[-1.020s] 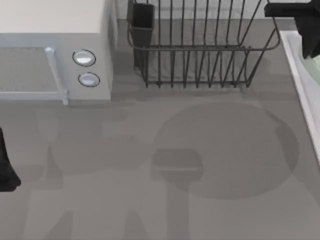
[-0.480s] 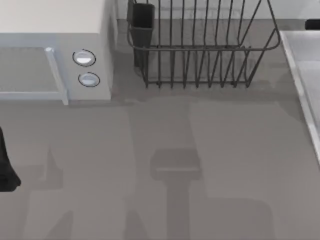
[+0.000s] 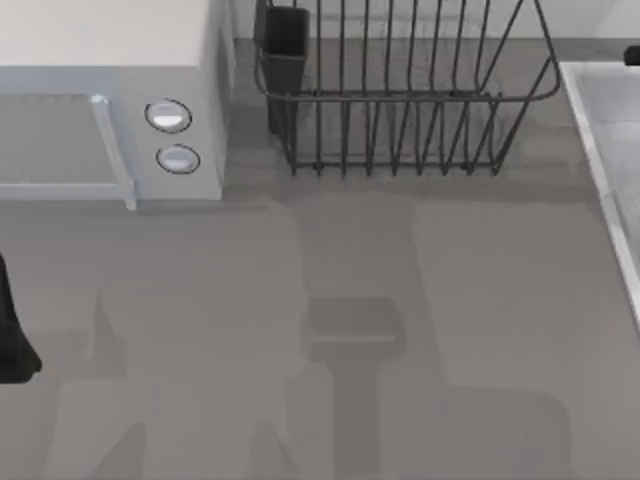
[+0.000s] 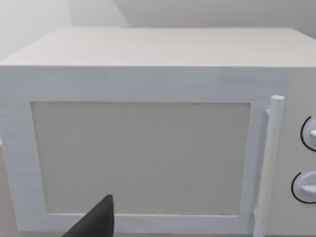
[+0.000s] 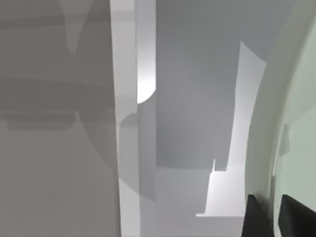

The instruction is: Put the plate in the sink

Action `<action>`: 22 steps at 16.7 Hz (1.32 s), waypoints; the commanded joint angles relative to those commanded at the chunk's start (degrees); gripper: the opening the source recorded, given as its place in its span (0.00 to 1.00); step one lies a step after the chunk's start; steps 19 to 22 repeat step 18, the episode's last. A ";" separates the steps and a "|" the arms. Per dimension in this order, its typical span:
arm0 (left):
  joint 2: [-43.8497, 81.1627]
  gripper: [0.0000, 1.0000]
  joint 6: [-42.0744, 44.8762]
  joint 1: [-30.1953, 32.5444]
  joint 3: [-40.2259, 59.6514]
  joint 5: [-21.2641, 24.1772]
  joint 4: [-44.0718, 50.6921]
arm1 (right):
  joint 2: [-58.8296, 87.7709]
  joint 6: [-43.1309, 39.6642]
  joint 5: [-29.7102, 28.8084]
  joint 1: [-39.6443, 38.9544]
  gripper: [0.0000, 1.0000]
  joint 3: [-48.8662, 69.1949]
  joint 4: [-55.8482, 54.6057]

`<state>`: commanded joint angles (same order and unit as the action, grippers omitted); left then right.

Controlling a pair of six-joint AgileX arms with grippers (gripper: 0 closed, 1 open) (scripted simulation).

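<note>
**Plate over the sink, at my right gripper**

Top view: the sink [image 3: 612, 150] lies along the table's right edge, its pale rim running down that side and its smooth grey floor inside. At the upper right corner, a dark piece of my right arm [image 3: 632, 55] sits above the sink. The dish rack [image 3: 400, 95] stands at the rear centre, just left of the sink, with a dark cup [image 3: 285, 45] at its left end. The microwave [image 3: 110, 100] occupies the rear left, its handle and two knobs facing the table [image 3: 330, 330]. My left arm [image 3: 12, 330] is parked at the left edge.

Right wrist view: the plate [image 5: 296, 113], pale mint-green, curves along one side, over the sink's grey interior and close to the sink rim [image 5: 132, 123]. The dark tips of my right gripper [image 5: 276, 217] touch the plate's edge; I cannot tell whether they clench it or have let go.

Left wrist view: my left gripper faces the microwave door; one dark finger [image 4: 96, 222] shows, and I cannot tell that claw's state.
</note>
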<state>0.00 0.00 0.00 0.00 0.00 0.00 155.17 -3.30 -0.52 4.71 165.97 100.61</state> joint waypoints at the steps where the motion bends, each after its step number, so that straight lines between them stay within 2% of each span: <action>1: 0.00 1.00 0.00 0.00 0.00 0.00 0.00 | 0.00 0.00 0.00 0.00 0.15 0.00 0.00; 12: 0.00 1.00 0.00 0.00 0.00 0.00 0.00 | 0.00 0.00 0.00 0.00 0.98 0.00 0.00; 22: 0.00 1.00 0.00 0.00 0.00 0.00 0.00 | 0.00 0.00 0.00 0.00 1.00 0.00 0.00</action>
